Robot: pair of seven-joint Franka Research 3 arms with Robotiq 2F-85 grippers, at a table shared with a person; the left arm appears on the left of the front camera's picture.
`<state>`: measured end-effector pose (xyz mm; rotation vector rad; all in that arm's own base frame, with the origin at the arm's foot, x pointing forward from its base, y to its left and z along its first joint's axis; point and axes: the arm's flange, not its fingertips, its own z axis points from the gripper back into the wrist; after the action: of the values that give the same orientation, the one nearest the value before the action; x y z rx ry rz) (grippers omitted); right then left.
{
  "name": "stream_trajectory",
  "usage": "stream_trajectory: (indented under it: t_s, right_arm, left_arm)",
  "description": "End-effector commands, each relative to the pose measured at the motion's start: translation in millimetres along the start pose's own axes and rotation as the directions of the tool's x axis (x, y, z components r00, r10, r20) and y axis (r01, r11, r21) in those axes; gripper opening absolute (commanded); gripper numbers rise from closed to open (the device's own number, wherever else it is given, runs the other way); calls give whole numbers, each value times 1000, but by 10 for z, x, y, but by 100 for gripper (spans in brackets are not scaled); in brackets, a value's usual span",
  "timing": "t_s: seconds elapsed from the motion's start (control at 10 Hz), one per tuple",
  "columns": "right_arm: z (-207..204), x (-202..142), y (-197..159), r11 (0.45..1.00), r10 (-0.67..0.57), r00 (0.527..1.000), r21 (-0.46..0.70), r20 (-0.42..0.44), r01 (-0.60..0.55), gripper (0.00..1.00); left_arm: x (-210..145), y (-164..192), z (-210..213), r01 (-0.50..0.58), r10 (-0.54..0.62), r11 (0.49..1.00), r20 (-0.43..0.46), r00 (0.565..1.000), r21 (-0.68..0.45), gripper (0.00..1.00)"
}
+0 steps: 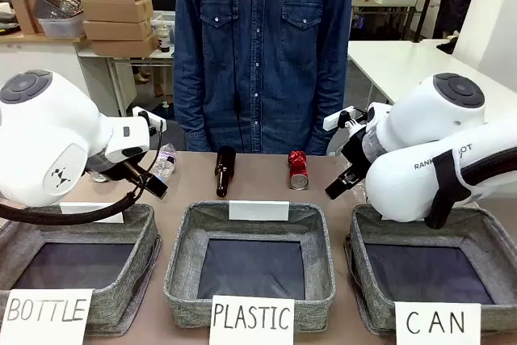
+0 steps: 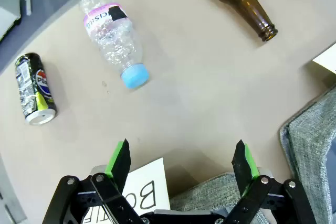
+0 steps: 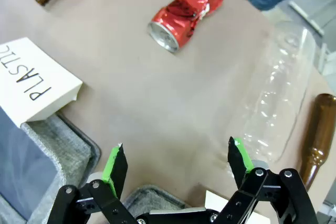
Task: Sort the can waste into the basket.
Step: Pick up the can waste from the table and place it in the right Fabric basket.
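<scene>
The dented red can [image 3: 185, 11] is lying on its side ahead of the right gripper [image 3: 177, 153], well apart from its fingertips. The dark can [image 2: 34, 88] is lying ahead of the left gripper [image 2: 181, 153], far off to the left in that wrist view. Both grippers are hovering with jaws spread wide, gripping nothing. The basket [image 1: 373, 309] carded "CAN" is sitting beneath the right arm. A clear plastic bottle [image 2: 113, 40] and a brown bottle [image 2: 239, 1] are lying beyond the left gripper's fingertips.
</scene>
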<state>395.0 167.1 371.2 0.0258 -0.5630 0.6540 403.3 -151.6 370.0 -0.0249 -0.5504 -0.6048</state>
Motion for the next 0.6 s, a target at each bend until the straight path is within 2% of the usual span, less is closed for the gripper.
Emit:
stream_trajectory:
  t_s: [0.0,0.5]
  right_arm:
    - [0,1,0,1000,0,1000,0,0,0,100]
    - [0,1,0,1000,0,1000,0,0,0,100]
  left_arm:
    - [0,0,1,0,0,1000,0,1000,0,100]
    - [0,0,1,0,0,1000,0,1000,0,100]
